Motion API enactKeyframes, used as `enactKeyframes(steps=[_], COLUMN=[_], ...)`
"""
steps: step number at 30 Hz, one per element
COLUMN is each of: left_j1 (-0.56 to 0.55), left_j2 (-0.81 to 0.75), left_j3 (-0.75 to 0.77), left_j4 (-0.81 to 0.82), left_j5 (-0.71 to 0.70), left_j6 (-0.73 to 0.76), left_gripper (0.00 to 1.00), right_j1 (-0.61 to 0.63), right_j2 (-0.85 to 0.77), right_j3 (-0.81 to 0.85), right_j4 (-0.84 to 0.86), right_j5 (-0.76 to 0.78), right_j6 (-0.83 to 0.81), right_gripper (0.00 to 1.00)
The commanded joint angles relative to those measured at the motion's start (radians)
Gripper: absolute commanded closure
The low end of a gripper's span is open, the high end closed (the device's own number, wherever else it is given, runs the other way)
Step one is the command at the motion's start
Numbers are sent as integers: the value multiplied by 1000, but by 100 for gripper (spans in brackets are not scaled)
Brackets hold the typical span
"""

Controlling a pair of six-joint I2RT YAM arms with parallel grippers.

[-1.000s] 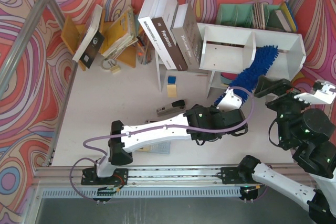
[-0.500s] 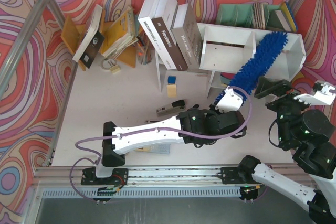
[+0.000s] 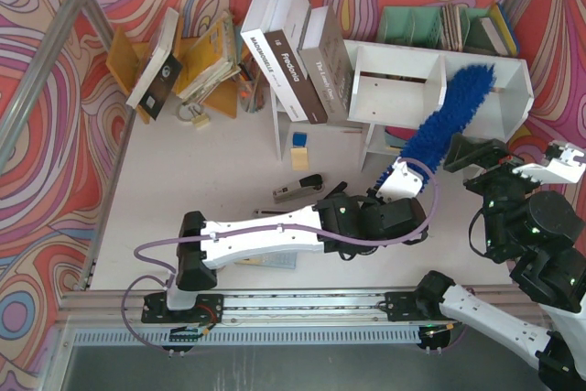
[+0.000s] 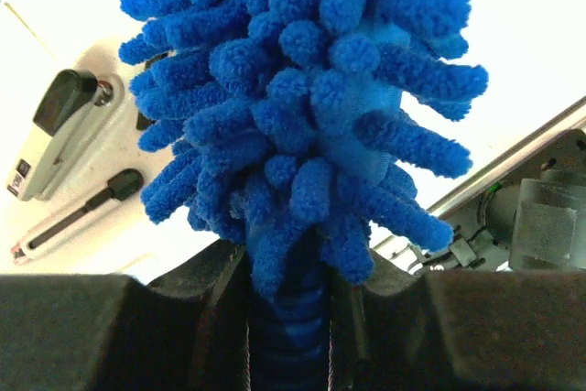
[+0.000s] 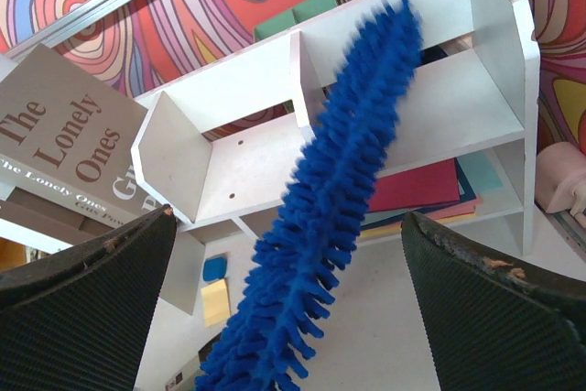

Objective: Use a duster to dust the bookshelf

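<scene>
My left gripper is shut on the slim handle of the bright-blue fluffy duster. Its head slants up and to the right across the white bookshelf, and the tip lies near the top of the right cubby. In the left wrist view the duster fills the frame, and its ribbed handle is pinched in the left gripper. My right gripper hovers open at the right, in front of the shelf. In its own view the duster and the bookshelf show beyond the right gripper, which holds nothing.
Large books lean against the shelf's left end. A teal organiser stands behind it and an orange rack at the back left. A stapler and sticky notes lie on the table. Red folders fill the lower tier.
The duster head swept up from the middle of the right cubby to the shelf's top edge and has come back down slightly. The left arm shifted with it; the right arm stayed still.
</scene>
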Motion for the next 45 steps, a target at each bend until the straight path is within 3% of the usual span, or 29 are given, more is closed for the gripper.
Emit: enactKeyframes(steps=[1,13,24,35,39,45], left_j1=[14,15,34,6,-21,-44], left_j2=[34,-40,-68,-85,-142,-299], left_j3=[7,75,-126,-110,-180,-419], left_j4=[-14,25,33,68,143,284], left_j5=[66,-8,67,84,82,100], left_j6=[-12,80,2,114,176,219], left_gripper=[100,100,100,100,100,100], right_j1=[-2,-2,-3,-3,-4,-2], right_j2=[-5,3,-12,-8,-2,-6], right_j3=[16,26,-12,5,24,22], right_j4=[1,-11,-42,-41,-37,-8], right_j5=[20,16,15,15,17,33], right_j6=[12,18,59,52,35,-3], right_gripper=[1,1,1,1,1,1])
